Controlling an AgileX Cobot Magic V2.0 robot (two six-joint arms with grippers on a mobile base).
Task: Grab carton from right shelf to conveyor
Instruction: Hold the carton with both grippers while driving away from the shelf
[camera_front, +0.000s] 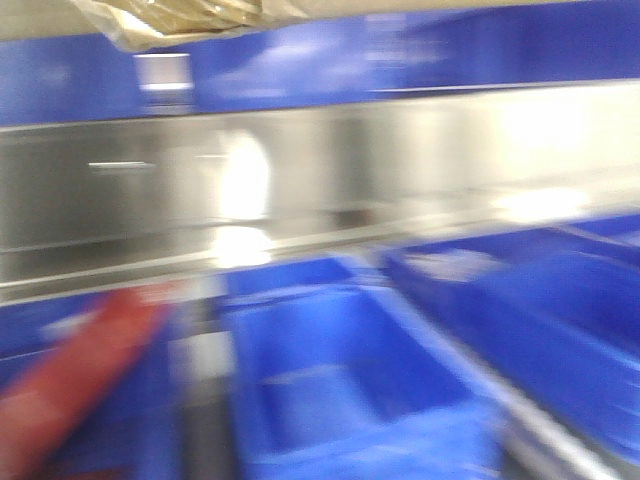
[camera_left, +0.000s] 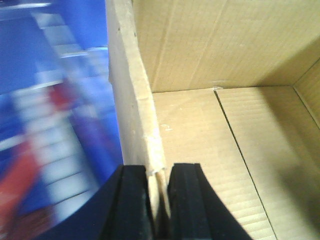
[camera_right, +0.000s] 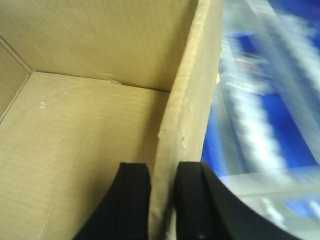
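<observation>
One carton (camera_left: 225, 125), two hands. The left hand (camera_left: 159, 200) is clamped on a carton wall at bottom centre of its view. The right hand (camera_right: 162, 197) pinches another wall likewise.

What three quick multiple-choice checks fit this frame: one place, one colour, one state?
1. Where does the left gripper grip the carton?
A. a side wall's top edge
B. its floor
C. a closed lid

2. What colour are the bins in the front view?
A. green
B. blue
C. yellow

3. What is the state of the right gripper?
A. open, clear of the carton
B. not in view
C. shut on the carton wall

Key:
1 A, one finger sits on either side of the wall.
2 B, the bins are blurred but read blue.
3 C, both fingers press the wall between them.
</observation>
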